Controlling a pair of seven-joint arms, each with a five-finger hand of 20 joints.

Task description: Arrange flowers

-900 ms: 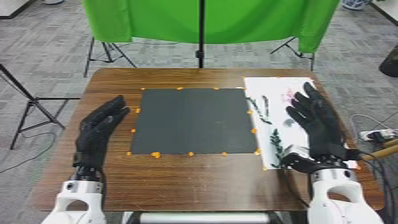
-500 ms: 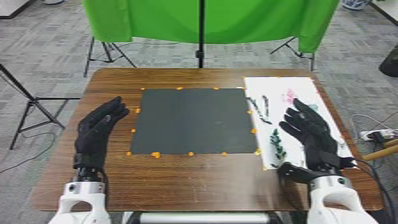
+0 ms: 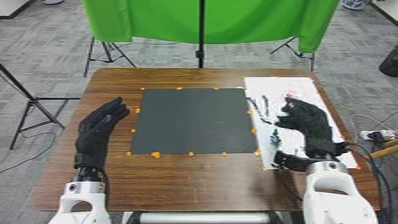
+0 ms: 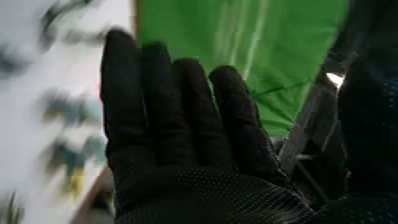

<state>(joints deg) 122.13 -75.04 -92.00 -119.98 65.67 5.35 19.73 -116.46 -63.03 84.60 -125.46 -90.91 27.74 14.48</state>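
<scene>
Black-gloved, the right hand (image 3: pixel 307 121) was empty over the white sheet (image 3: pixel 282 84) at frame right, fingers extended; the left hand (image 3: pixel 96 131) hung released. The green sprig (image 3: pixel 275 138) lay near the right thumb, so a low sweep might have dragged it.

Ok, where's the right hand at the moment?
In the head view, the right hand is on the right side, over the white sheet, beside a green sprig and to the right of the dark grey mat.
</scene>
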